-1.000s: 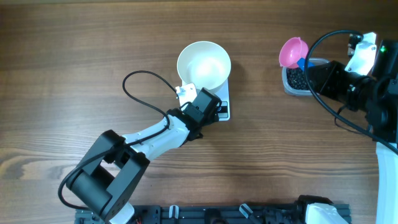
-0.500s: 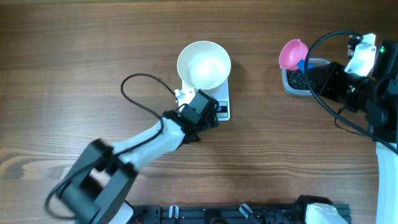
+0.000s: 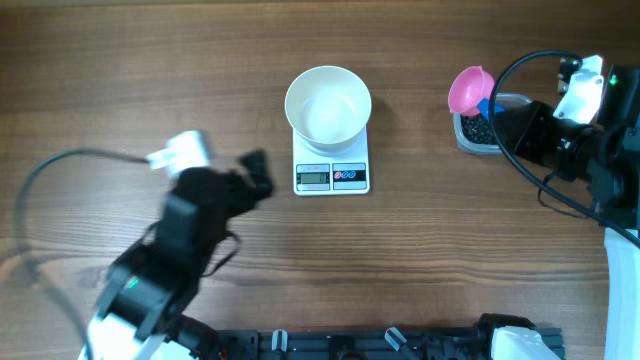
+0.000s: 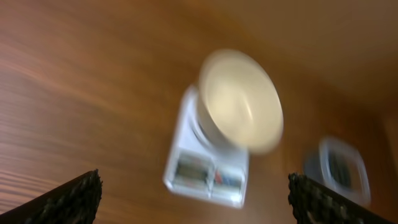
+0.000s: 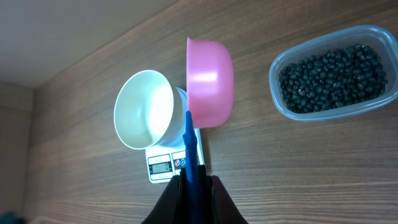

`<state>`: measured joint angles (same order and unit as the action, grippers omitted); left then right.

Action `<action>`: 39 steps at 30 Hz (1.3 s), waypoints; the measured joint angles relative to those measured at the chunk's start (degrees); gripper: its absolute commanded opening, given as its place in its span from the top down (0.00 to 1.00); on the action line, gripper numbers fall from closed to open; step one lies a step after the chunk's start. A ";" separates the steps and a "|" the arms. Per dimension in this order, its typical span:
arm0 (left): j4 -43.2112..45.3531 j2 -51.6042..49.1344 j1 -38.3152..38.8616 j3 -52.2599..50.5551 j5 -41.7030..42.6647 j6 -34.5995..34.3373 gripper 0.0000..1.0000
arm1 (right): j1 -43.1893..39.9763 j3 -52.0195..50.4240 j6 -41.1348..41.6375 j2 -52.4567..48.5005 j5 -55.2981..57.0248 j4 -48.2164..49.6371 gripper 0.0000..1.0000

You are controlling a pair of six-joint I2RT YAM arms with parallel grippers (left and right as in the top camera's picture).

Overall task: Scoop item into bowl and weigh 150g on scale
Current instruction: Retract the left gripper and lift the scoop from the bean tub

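The right gripper [image 5: 194, 186] is clamped tight on the blue handle [image 5: 190, 146] of a pink scoop [image 5: 210, 81], which it holds by the far left edge of the clear plastic tub [image 3: 462, 140]; whether the scoop touches the tub cannot be told. The black beans [image 5: 329, 78] lie in a loose heap inside that tub. The left gripper [image 4: 194, 193] is spread wide with nothing between its fingers [image 4: 78, 199], hanging over the wooden table [image 3: 150, 80] to the left of the white scale [image 3: 332, 176] and apart from it; the arm is motion-blurred in the overhead view. The white bowl [image 3: 328, 105] sits on the scale's platform and looks empty, with the display and buttons uncovered at the near edge. Bare tabletop lies between the scale and the tub, and nothing stands between scoop and bowl. A wide stretch of table is open at the far left.
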<state>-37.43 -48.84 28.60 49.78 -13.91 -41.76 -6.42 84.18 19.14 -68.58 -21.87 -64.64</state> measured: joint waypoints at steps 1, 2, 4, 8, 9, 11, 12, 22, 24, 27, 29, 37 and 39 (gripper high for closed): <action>-1.09 3.98 -5.25 0.00 -2.10 0.42 0.00 | 0.00 0.00 0.00 0.00 0.04 0.02 0.96; -2.16 5.66 -8.09 0.00 -3.17 0.72 0.00 | 0.00 0.00 -0.39 0.00 0.09 0.15 0.96; -5.95 8.87 -15.50 0.00 -5.66 1.05 0.00 | 0.00 0.00 -1.75 0.00 0.09 0.50 0.96; -9.40 9.35 -22.34 0.00 -7.15 1.22 0.00 | 0.00 0.00 -3.28 0.00 0.98 0.63 0.96; -9.97 9.31 -23.15 0.00 -7.30 1.25 0.00 | 0.00 0.00 -4.02 0.00 1.40 0.63 0.96; -10.36 9.31 -23.71 0.00 -7.32 1.25 0.00 | 0.00 0.00 -5.51 0.00 1.86 0.59 0.96; -10.36 9.31 -23.76 0.00 -7.32 1.22 0.00 | 0.00 0.00 -6.08 0.00 2.03 0.48 0.96; -10.38 9.31 -23.76 0.00 -7.32 1.22 0.00 | 0.00 0.00 -5.92 0.00 2.64 1.14 0.96; -10.40 9.31 -23.74 0.00 -7.32 1.22 0.00 | 0.00 0.00 -5.70 0.00 2.67 2.64 0.96; -10.40 9.31 -23.76 0.00 -7.32 1.25 0.00 | 0.00 0.00 -5.51 0.00 2.67 6.08 0.96; -10.40 9.31 -23.74 0.00 -7.30 1.25 0.00 | 0.00 0.00 -5.57 0.00 2.67 8.70 0.96; -10.40 9.31 -23.76 0.00 -7.32 1.22 0.00 | 0.00 0.00 -9.01 -0.26 7.63 16.68 0.96; -10.40 9.31 -23.76 0.00 -7.32 1.25 0.00 | 0.00 0.00 -9.86 -0.26 11.30 16.85 0.96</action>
<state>-47.83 -39.53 4.84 49.78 -21.23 -40.51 -6.42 84.18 9.28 -68.84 -10.57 -47.79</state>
